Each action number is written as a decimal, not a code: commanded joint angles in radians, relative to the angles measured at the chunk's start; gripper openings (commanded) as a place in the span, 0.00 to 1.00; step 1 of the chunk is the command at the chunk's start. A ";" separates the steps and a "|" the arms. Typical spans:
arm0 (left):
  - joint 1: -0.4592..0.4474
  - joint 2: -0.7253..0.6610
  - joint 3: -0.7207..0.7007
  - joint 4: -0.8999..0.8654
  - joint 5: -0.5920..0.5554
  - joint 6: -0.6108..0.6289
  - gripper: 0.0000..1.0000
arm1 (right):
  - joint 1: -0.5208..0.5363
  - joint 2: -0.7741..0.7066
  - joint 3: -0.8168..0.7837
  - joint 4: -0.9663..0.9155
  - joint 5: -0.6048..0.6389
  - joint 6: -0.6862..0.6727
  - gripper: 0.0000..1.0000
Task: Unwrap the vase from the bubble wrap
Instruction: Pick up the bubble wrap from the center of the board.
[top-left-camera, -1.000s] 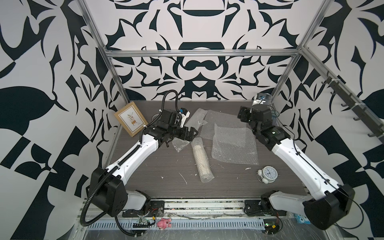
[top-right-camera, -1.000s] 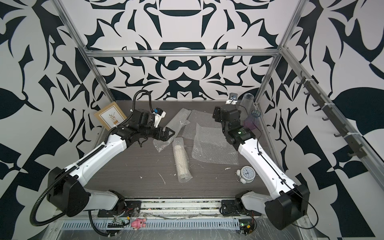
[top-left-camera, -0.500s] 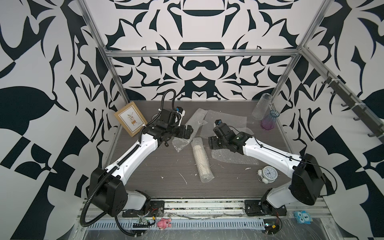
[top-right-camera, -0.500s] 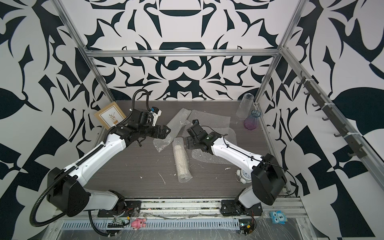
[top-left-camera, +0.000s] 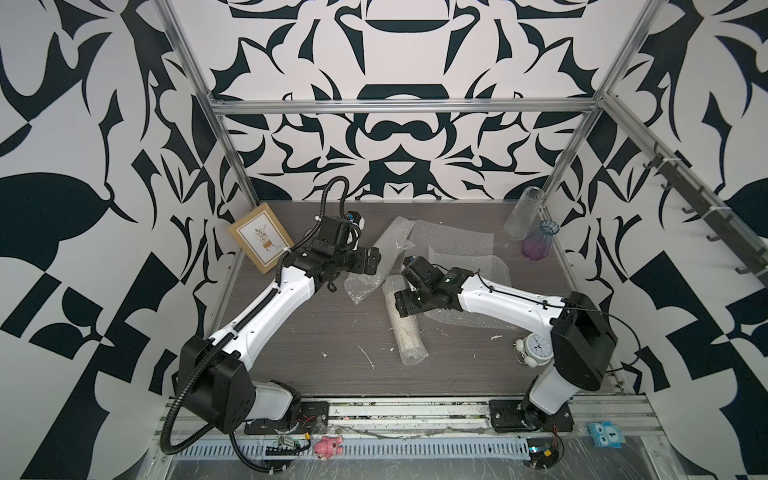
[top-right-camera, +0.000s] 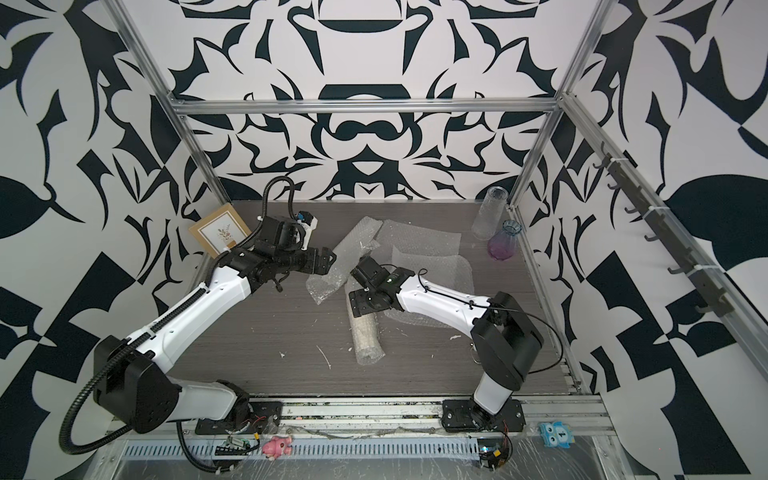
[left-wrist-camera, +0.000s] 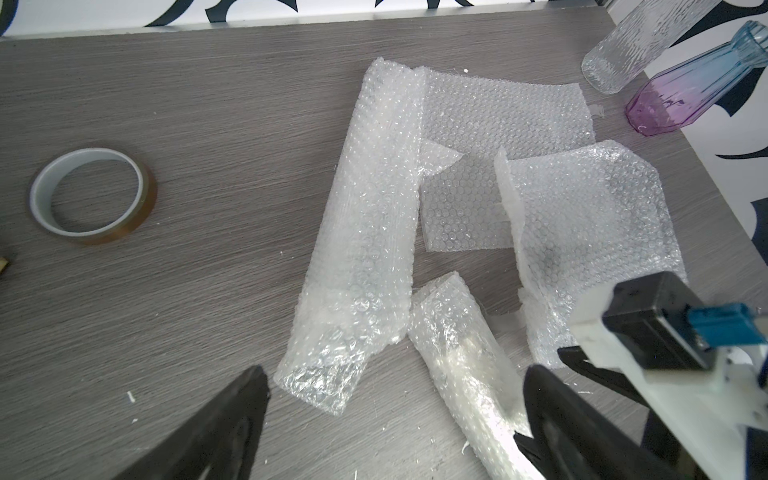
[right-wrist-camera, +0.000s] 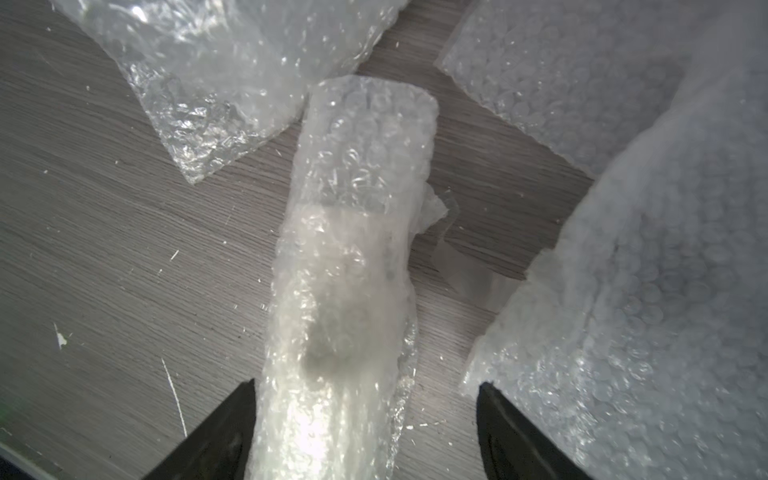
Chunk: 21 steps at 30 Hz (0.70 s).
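Vase — bubble-wrapped, between wide right gripper, perhaps touching | left gripper wide

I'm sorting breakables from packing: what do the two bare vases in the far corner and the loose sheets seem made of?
Tall vase: likely clear glass, rippled surface. Shorter vase: glossy see-through glass or plastic, faceted, purple fading to blue. Bubble wrap: thin clear plastic film, dotted with air bubbles, crinkled.

- Bubble wrap: see-through, dotted with small bubbles.
- Worktop: grey-brown wood grain.
- Walls: white with bold black leaf shapes.
- Small vase: purple base fading to blue rim.
- Tape roll: amber, grey inside.
- Picture frame: tan, cream centre.
- Arms: white, black joints.
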 joint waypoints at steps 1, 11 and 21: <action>0.005 -0.009 0.023 -0.024 -0.009 -0.006 0.99 | 0.023 0.040 0.070 -0.051 0.008 -0.003 0.84; 0.005 -0.001 0.024 -0.028 -0.020 0.001 0.99 | 0.063 0.185 0.115 -0.063 -0.018 0.003 0.82; 0.005 0.001 0.026 -0.029 -0.018 0.005 0.99 | 0.084 0.200 0.149 -0.082 0.003 0.022 0.52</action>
